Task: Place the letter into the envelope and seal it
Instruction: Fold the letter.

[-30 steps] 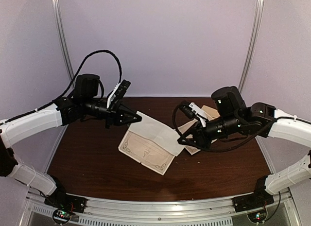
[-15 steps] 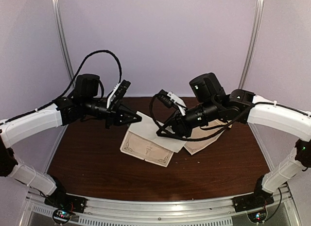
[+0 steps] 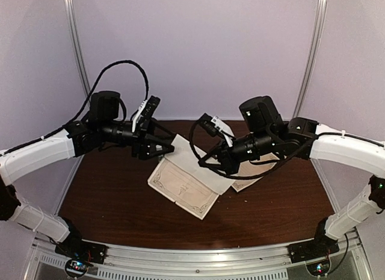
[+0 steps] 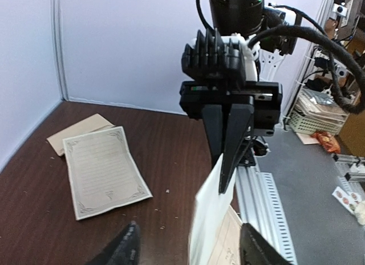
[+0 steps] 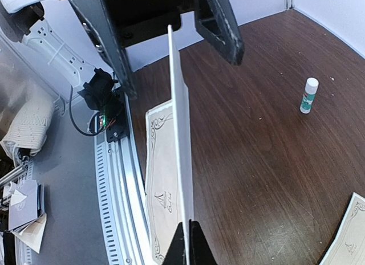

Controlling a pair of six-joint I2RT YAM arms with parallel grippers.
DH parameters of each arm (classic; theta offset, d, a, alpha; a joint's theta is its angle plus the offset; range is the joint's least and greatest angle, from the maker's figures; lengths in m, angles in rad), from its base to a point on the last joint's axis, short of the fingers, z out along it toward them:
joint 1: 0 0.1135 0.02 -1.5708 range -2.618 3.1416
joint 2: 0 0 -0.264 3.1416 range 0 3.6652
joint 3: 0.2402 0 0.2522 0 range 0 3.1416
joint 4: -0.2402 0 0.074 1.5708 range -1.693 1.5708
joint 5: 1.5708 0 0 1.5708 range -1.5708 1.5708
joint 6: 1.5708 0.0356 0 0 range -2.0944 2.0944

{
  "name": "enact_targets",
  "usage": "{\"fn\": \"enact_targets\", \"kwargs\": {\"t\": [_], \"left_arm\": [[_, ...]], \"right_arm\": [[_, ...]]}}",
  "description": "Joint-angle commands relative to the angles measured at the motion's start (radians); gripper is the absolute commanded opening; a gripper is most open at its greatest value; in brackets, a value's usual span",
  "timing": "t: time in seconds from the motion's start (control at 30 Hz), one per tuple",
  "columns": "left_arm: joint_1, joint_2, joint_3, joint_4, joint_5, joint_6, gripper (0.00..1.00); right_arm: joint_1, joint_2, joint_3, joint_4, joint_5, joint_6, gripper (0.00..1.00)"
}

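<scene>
The letter [image 3: 180, 186] sits in the lower middle of the overhead view. Its bordered half hangs in the air above the bench [image 3: 108, 196], and its other half is lifted up on edge. It looks like thin, light paper that would flop, crease or slide on the smooth wood. It is probably best taken by a free edge with a firm pinch and a second hold close by, so the raised half does not sag.

The right pincer [image 4: 227, 179] is clamped together on the top edge of that raised half. Its arm comes in from the right of the frame with the elbow high and the wrist bent down and to the left. The left pincer [image 4: 190, 226] faces it, with its fingers spread apart on either side of the standing sheet. Neither finger seems to touch the paper. Its forearm reaches in roughly level from the left of the frame.

Farther back, in the upper left of the left wrist view, the tan envelope [image 4: 77, 133] lies flat. A second bordered sheet [image 4: 105, 171] partly covers it. A glue stick [image 5: 309, 95] stands upright on the wood at the right of the right wrist view, well apart from the paper.
</scene>
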Motion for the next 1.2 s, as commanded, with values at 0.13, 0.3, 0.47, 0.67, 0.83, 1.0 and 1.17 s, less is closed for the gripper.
{"fn": "enact_targets", "kwargs": {"t": [0.13, 0.3, 0.47, 0.67, 0.83, 1.0, 1.17], "left_arm": [[0.021, -0.265, -0.077, 0.229, -0.47, -0.295, 0.83], [0.037, -0.43, -0.222, 0.283, -0.76, -0.499, 0.89], [0.037, -0.476, -0.319, 0.25, -0.828, -0.563, 0.91], [-0.01, -0.398, -0.367, 0.391, -0.541, -0.531, 0.83], [-0.126, -0.297, -0.298, 0.442, -0.423, -0.454, 0.83], [-0.223, -0.209, -0.256, 0.558, -0.364, -0.438, 0.83], [-0.247, -0.173, -0.235, 0.619, -0.327, -0.441, 0.83]], "right_arm": [[-0.005, -0.178, -0.171, 0.312, 0.134, 0.138, 0.0], [-0.004, -0.262, -0.213, 0.452, 0.123, 0.184, 0.0], [-0.004, -0.34, -0.268, 0.594, 0.088, 0.224, 0.0], [-0.002, -0.361, -0.307, 0.704, 0.044, 0.274, 0.0], [0.005, -0.34, -0.325, 0.762, 0.02, 0.306, 0.0], [0.012, -0.305, -0.323, 0.765, -0.009, 0.311, 0.0], [0.015, -0.272, -0.303, 0.761, -0.033, 0.31, 0.0]]}}
